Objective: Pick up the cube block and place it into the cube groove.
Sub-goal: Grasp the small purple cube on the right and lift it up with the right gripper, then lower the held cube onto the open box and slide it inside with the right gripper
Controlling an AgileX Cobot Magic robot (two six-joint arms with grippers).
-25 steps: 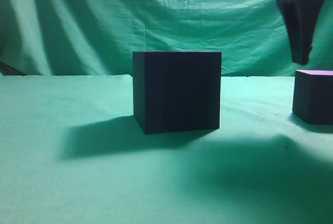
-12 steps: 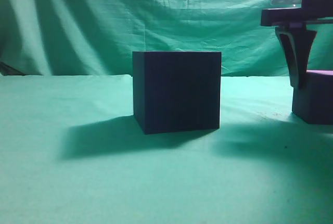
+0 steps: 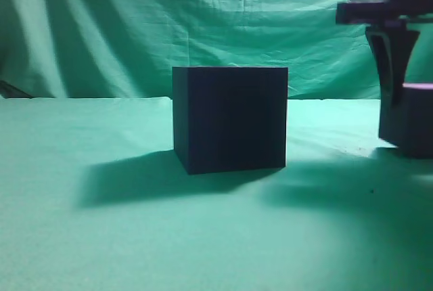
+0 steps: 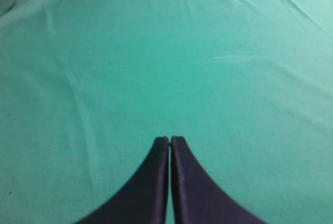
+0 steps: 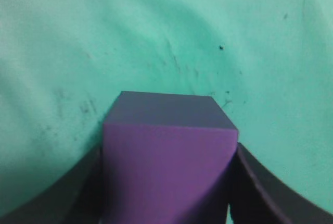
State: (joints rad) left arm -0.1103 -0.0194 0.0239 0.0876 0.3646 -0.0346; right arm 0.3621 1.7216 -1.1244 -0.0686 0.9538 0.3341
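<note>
The cube groove, a large dark navy-purple box, stands on the green cloth in the middle of the exterior view. The cube block, smaller and dark purple with a lighter top, is at the right edge, slightly off the cloth. My right gripper comes down from above and is shut on it. In the right wrist view the block fills the space between the dark fingers, which press on both its sides. My left gripper is shut and empty over bare cloth, and it does not show in the exterior view.
Green cloth covers the table and hangs as a backdrop behind it. The groove box casts a shadow to its left. Small dark specks mark the cloth beyond the block.
My right gripper came down around the cube block and closed on it. The block now sits slightly higher in the exterior view than half a second ago. The groove box has not moved.
</note>
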